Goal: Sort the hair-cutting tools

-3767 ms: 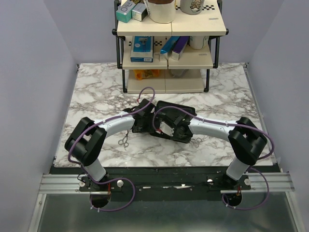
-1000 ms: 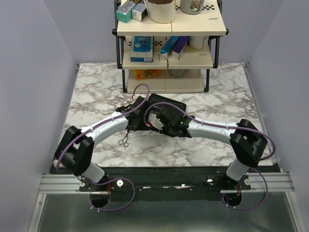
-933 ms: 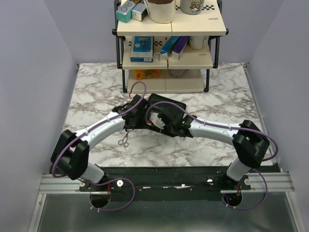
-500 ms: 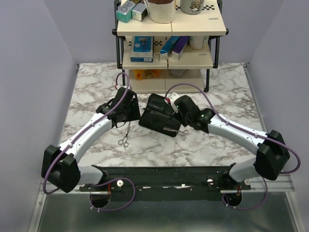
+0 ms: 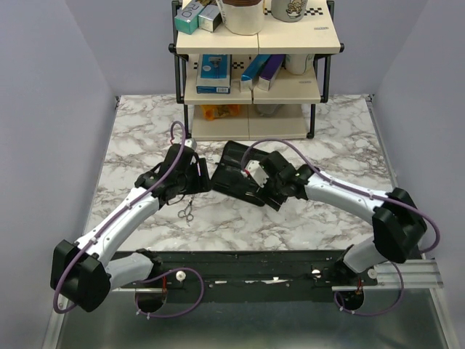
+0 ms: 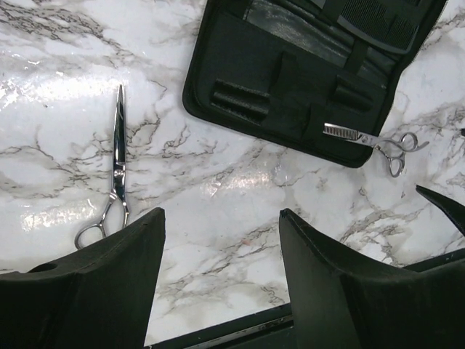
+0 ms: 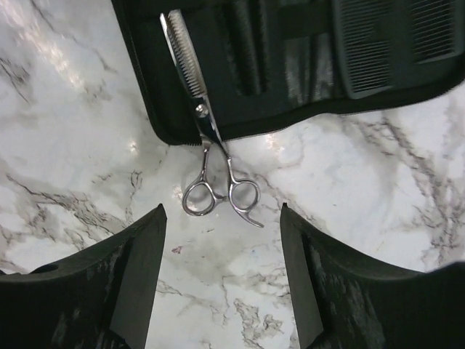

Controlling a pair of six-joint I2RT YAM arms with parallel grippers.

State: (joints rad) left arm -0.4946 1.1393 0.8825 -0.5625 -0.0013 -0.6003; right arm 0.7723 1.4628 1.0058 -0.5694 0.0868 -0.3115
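Left hand [image 6: 221, 218]: spread wide and empty, hanging over bare worktop [image 6: 218, 167]. The open pouch is ahead of it and the plain scissors lie off to one side.
Right hand [image 7: 220, 214]: released, holding nothing. The fingers straddle the spot just short of the serrated scissors' finger loops, which looks like lining up for a pinch at the handles.
Serrated scissors [image 7: 207, 125]: shut, with the toothed blade resting on the pouch's near edge and the loops out on the marble. The handle end is thus clear of the fabric and is probably the easiest place to grip.
Plain scissors [image 6: 116, 171]: shut and flat on the worktop, apart from the pouch on the left arm's side. That puts them in the left hand's reach rather than the right's.
Pouch [image 6: 240, 58]: unfolded flat between the two arms, sleeves and straps facing up and ready to take tools.
Toothed comb [image 7: 370, 43]: tucked inside the pouch.
Second comb [image 7: 436, 25]: alongside it, cut off by the frame edge, also stowed.
Shelf rack [image 5: 251, 80]: at the far edge of the worktop, well away from both hands.
Step in hand, as a judgement: the combs seem sorted, while both pairs of scissors have yet to be slotted in.
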